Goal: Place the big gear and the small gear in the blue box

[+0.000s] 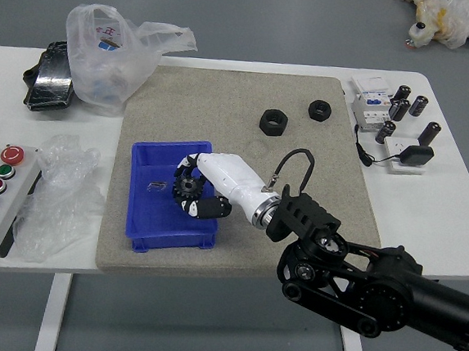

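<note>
While over the blue box (147,217), right hand (221,174) with fingers half-closed around black gear (188,189).

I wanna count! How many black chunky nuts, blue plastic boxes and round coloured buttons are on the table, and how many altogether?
Black chunky nuts: 2
Blue plastic box: 1
Round coloured buttons: 5
Total: 8
</note>
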You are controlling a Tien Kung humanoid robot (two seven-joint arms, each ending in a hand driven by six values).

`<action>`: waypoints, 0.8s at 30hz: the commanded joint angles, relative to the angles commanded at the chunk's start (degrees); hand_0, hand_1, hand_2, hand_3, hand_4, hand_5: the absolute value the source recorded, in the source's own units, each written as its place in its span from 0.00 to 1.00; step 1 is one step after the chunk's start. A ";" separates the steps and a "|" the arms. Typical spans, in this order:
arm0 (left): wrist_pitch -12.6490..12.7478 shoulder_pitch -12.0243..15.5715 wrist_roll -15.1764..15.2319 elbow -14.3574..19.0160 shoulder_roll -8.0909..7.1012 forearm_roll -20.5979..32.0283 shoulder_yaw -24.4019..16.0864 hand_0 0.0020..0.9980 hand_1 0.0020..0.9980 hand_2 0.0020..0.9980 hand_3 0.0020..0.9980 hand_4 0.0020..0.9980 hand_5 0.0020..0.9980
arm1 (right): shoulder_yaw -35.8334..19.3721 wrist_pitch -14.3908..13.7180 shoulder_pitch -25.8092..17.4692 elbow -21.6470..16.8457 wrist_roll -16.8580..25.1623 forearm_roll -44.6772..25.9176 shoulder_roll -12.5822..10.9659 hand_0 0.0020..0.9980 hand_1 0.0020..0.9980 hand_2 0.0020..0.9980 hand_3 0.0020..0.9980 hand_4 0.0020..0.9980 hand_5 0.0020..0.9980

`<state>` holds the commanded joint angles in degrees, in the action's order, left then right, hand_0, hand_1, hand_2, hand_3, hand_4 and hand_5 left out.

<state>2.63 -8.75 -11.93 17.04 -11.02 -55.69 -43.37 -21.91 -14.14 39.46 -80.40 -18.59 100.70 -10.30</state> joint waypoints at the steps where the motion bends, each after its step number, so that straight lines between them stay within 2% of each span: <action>1: -0.02 -0.01 -0.02 0.01 0.01 -0.01 -0.01 0.65 0.54 0.54 0.65 0.66 0.16 | -0.15 0.02 -0.03 -0.01 0.02 0.10 0.03 0.44 0.63 0.68 0.73 0.54 0.05; 6: -0.02 -0.15 -0.07 0.06 0.07 -0.03 -0.03 0.65 0.54 0.54 0.65 0.66 0.16 | -0.25 0.35 -0.04 -0.08 0.11 -0.02 -0.02 0.44 0.63 0.68 0.73 0.54 0.05; 7: 0.00 -0.17 -0.05 0.06 0.07 0.06 0.04 0.65 0.54 0.54 0.65 0.66 0.16 | -0.25 0.44 -0.04 -0.08 0.15 -0.06 -0.02 0.44 0.63 0.77 0.80 0.56 0.03; 19: 0.08 -0.08 -0.08 0.13 0.05 0.32 0.15 0.64 0.54 0.54 0.65 0.66 0.16 | -0.05 0.53 -0.05 -0.34 0.15 -0.03 -0.03 0.44 0.64 0.79 0.80 0.59 0.04; 24: 0.11 -0.08 -0.07 0.15 0.10 0.34 0.17 0.64 0.54 0.54 0.65 0.66 0.16 | -0.93 -0.87 -0.58 -0.57 0.78 -0.29 -0.18 0.44 0.64 0.79 0.80 0.59 0.04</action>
<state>2.73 -8.82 -12.00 17.20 -10.92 -55.35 -43.20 -22.84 -15.00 38.88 -80.97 -17.81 100.41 -10.48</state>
